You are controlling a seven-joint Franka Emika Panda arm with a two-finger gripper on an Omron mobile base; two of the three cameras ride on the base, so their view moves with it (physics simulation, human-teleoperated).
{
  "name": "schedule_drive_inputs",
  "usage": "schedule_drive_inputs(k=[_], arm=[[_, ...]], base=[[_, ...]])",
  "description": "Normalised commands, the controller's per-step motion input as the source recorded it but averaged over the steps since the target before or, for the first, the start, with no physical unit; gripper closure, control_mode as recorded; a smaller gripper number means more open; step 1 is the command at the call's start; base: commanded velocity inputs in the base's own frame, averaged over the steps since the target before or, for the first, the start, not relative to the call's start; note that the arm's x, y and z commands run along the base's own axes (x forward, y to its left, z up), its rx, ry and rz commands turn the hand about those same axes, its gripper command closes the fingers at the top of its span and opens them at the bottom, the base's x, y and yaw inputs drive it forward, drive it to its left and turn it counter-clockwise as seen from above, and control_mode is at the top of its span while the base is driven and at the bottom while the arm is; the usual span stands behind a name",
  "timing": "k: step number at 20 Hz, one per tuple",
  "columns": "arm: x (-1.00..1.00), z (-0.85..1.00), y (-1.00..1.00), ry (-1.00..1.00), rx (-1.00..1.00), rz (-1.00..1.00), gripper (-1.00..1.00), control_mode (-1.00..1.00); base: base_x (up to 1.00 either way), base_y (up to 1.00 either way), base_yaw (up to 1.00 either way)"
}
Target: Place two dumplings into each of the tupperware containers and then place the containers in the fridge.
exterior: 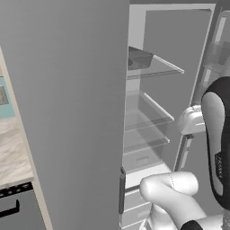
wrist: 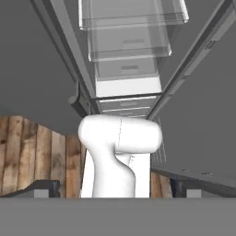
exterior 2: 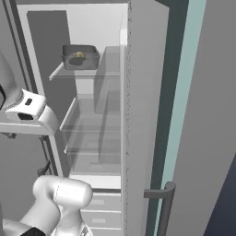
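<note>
**Open fridge with one tupperware container on its top glass shelf.**

Both base views look into the pale interior past the large grey door, which stands swung open. The container sits toward the back of the top shelf, and a tan-olive dumpling shows inside it; how many lie there cannot be told. The lower glass shelves and the white drawers beneath carry nothing that can be made out. The white arm rises in front of the fridge, its hand drawn back from the shelves. The hand view looks down over the drawers to a wooden floor; the fingers stand wide apart, holding nothing.
</note>
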Motion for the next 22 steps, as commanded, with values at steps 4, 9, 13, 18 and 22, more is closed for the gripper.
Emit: schedule_drive_inputs(k=[4,9,13,18,22], arm=[[0.00,-0.36,0.00,-0.09,0.00,-0.14,-1.00,-1.00],[0.03,-0.26,-0.20,-0.06,0.00,-0.01,-1.00,-1.00],[0.14,-0.03,-0.06,0.00,0.00,0.00,-1.00,-1.00],[0.06,-0.01,0.00,0.03,0.00,0.00,-1.00,-1.00],[0.00,0.00,0.00,0.01,0.00,0.00,-1.00,-1.00]], base=[[0.00,0.00,0.00],[0.00,0.00,0.00],[0.00,0.00,0.00],[0.00,0.00,0.00],[0.00,0.00,0.00]])
